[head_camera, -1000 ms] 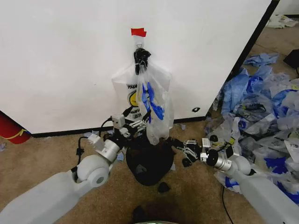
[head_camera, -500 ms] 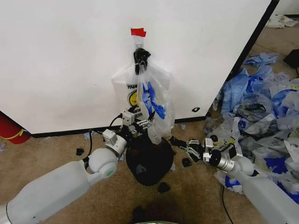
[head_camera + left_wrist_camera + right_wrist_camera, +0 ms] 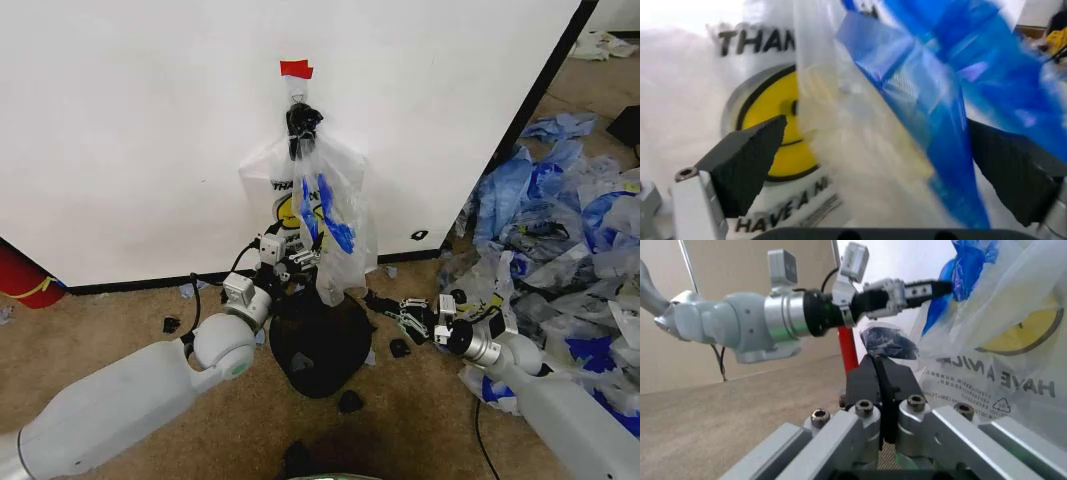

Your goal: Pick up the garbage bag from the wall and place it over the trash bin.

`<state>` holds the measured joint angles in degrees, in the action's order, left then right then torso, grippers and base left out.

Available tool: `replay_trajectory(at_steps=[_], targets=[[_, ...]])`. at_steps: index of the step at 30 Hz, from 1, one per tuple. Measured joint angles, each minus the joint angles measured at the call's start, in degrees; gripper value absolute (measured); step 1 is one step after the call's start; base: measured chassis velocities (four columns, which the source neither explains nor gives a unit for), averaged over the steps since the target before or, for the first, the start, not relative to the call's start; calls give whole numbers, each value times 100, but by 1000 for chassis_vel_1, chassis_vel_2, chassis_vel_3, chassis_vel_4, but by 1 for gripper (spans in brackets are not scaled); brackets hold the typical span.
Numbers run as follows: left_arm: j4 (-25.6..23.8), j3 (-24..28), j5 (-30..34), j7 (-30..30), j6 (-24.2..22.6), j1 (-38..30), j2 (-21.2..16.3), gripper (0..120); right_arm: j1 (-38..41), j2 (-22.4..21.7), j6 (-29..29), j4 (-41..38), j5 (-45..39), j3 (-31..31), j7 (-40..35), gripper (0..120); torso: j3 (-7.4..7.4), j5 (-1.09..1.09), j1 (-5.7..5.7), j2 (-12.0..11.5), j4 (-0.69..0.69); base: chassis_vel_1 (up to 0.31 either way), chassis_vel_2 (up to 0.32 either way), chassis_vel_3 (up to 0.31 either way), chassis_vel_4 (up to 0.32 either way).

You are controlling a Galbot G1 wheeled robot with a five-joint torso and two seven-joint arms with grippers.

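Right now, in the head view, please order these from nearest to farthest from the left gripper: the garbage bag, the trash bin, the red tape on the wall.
1. The garbage bag: hanging on the wall, its lower part right at the open left gripper.
2. The trash bin: on the carpet just below the gripper.
3. The red tape: high on the wall, above the bag.

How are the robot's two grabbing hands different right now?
The left tool is open, its fingers spread either side of the garbage bag hanging on the wall; the right tool is shut and empty. The left is raised against the bag; the right sits low, beside the trash bin. Both point toward the bag.
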<state>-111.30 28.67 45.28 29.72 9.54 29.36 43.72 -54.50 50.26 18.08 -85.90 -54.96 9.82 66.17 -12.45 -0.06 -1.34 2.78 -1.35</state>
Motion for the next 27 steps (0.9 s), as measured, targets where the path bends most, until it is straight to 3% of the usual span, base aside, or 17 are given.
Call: replay_trajectory(at_steps=[12,27], targets=[[-510,41,334,114,-164,-45,-90,100,91,21,1,82,10,-67,-3,0,0,1,0,0,0,0,0,0,0],[-158,351,301,74,-132,-364,127,94,39,18,35,88,27,-44,1,0,0,0,0,0,-1,0,0,0,0]])
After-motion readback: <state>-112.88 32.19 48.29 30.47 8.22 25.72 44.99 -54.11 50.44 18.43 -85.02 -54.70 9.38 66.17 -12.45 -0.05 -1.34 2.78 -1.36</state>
